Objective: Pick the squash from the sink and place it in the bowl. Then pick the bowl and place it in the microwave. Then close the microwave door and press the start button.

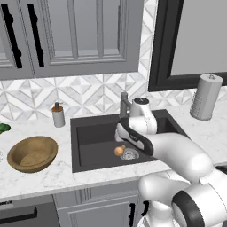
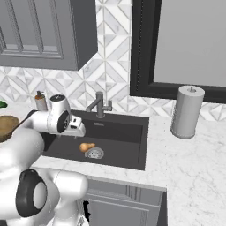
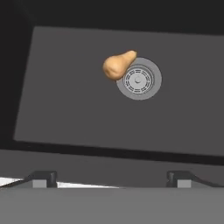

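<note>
The small orange-tan squash (image 1: 119, 150) (image 2: 87, 146) (image 3: 117, 65) lies on the floor of the dark grey sink (image 1: 88, 133) (image 2: 128, 132) (image 3: 65, 100), touching the left edge of the round steel drain (image 3: 139, 80). My gripper (image 1: 119, 135) (image 2: 83, 131) (image 3: 112, 179) hangs open above the basin's near side, a little short of the squash, with nothing between its fingertips (image 3: 43, 178). On the counter left of the sink sits the wooden bowl (image 1: 32, 154) (image 2: 5, 126), with nothing in it. The microwave and its door are out of view.
A grey faucet (image 1: 124, 104) (image 2: 100, 105) rises behind the sink. Beside the basin's back left corner is a soap dispenser (image 1: 58, 115) (image 2: 40, 100). A grey cylinder (image 1: 205, 96) (image 2: 187, 112) stands on the right counter. Something green (image 1: 3, 128) lies at the far left.
</note>
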Robot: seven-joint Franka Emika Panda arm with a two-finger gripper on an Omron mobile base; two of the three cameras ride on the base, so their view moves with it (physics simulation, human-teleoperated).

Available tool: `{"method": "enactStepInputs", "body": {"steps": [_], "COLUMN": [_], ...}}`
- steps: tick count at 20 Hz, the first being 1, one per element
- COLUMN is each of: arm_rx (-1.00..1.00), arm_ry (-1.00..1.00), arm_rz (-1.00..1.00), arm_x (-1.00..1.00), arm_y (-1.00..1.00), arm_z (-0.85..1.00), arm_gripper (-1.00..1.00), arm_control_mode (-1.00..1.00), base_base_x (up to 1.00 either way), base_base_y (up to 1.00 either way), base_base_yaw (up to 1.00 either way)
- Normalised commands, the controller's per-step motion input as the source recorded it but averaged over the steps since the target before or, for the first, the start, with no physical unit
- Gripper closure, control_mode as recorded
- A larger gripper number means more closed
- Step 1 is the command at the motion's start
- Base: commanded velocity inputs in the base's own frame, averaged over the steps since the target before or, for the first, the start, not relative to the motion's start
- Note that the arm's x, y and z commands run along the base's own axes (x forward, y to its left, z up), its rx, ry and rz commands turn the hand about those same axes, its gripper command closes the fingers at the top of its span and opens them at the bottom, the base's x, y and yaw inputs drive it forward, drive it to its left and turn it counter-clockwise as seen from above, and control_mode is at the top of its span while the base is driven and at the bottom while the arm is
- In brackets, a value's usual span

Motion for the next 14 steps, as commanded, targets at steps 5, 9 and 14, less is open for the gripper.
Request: {"method": "enactStepInputs", "body": {"steps": [5, 9, 14], "arm_rx": [-0.03, 0.0, 0.0], "arm_ry": [0.0, 0.04, 0.01], "arm_rz": [-0.01, -0.02, 0.0], "arm_x": [0.48, 0.39, 0.5], "arm_y": [0.09, 0.03, 0.0], "arm_z": [-0.39, -0.32, -0.3], "arm_gripper": [-1.0, -1.0, -1.0], "arm_control_mode": [-1.0, -1.0, -1.0], "base_base_x": [0.0, 0.0, 0.0], "base_base_y": [0.0, 0.0, 0.0], "base_base_yaw": [0.0, 0.0, 0.0]}}
